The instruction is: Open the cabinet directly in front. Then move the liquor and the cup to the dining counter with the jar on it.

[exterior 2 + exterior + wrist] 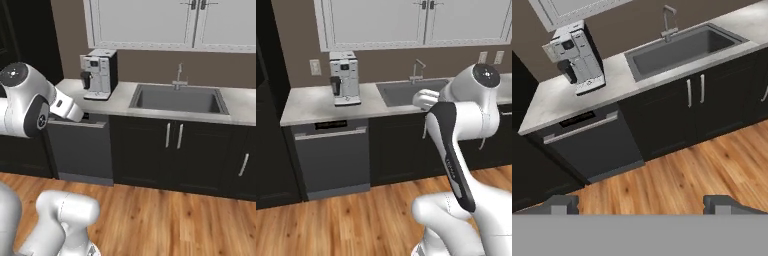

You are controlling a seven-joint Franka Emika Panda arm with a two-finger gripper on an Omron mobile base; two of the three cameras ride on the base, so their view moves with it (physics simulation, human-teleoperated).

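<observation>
The hand (641,204) stands wide, its two dark fingertips (559,204) far apart at the bottom of the hand view, and nothing is between them; it hangs above the wooden floor (702,170) and looks toward the lower front of the kitchen; in the left base view the white arm (466,115) is folded in front of the sink (406,92).

A pale grey counter (552,102) runs along the brown wall; on it, near its left end, stands a white and silver coffee machine (576,57), upright; to the right of it the grey sink is sunk in the counter, with a thin faucet (669,20) behind it. Under the coffee machine is a dark grey dishwasher (587,145) with a long pale bar handle; beside it, under the sink, are near-black doors with two short pale handles (695,91) close together. White wall cupboards (150,22) hang above the counter.

The tall near-black cabinet (268,100) stands at the left edge of the left base view, just beside the end of the counter; its front is too dark to tell the doors.
</observation>
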